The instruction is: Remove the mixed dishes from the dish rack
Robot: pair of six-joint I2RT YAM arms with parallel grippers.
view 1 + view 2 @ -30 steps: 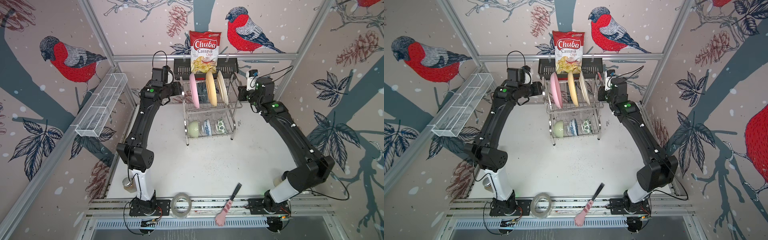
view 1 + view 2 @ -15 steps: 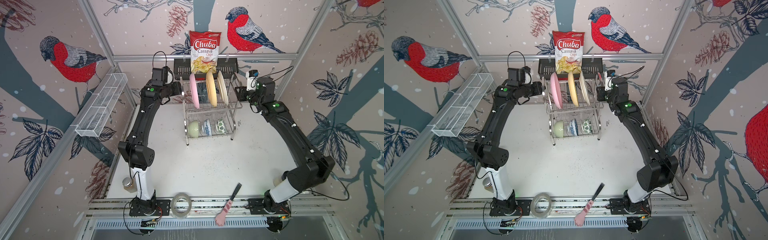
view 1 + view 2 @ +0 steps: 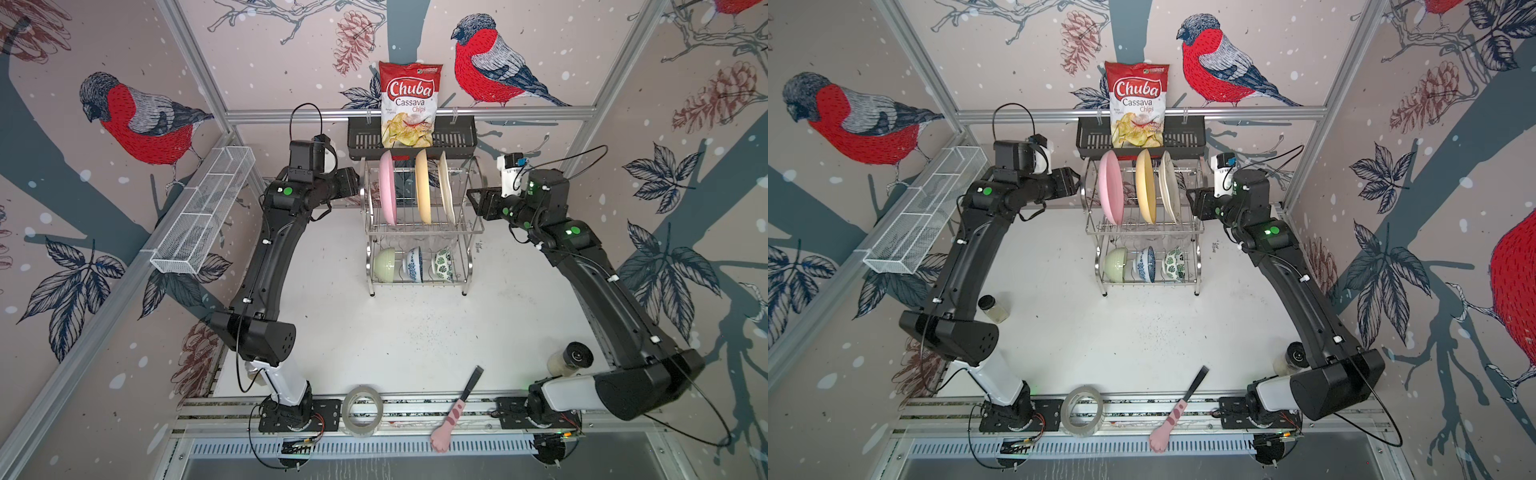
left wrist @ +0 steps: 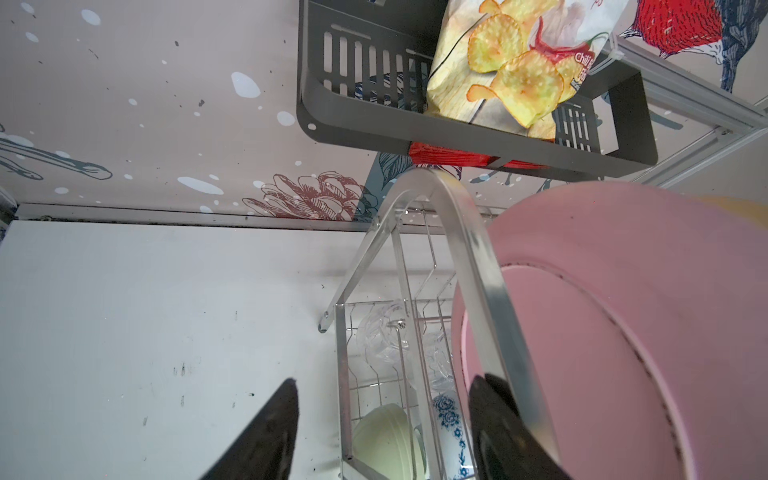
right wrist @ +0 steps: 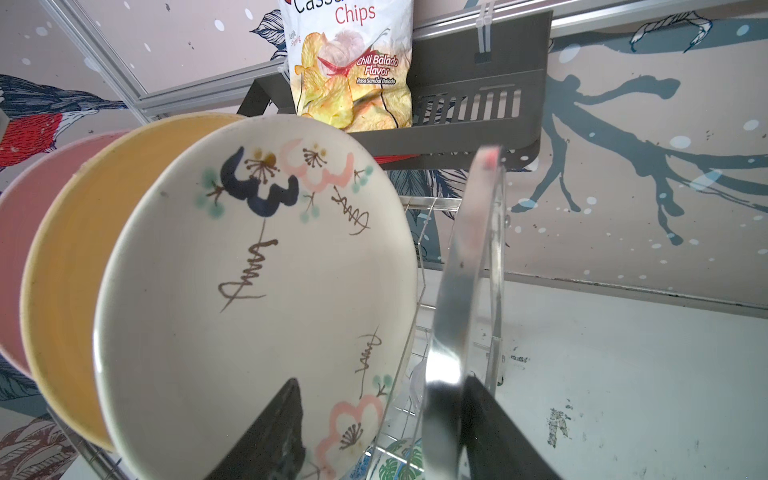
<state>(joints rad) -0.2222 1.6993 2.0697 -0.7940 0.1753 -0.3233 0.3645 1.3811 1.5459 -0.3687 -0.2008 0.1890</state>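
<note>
Clear glasses (image 4: 382, 336) blurred inside dish rack (image 4: 469, 257).

Chips bag (image 3: 409, 104) upright in black basket (image 3: 455, 141) on back rail. White mesh tray (image 3: 203, 208) on left wall. Tape roll (image 3: 361, 431), pink-handled tool (image 3: 459, 406) on front rail. Jar (image 3: 567, 360) on surface (image 3: 395, 332) at right, second jar (image 3: 993, 309) at left.

Bright, even, diffuse light; only faint, soft shadows on the white table (image 3: 415, 332). In both top views the centre is sharp and the frame rails (image 3: 519, 110) bow toward the edges. Wrist views: dish rack (image 5: 463, 270) handle close to lens, blurred, with glare streaks; walls behind sharper.
</note>
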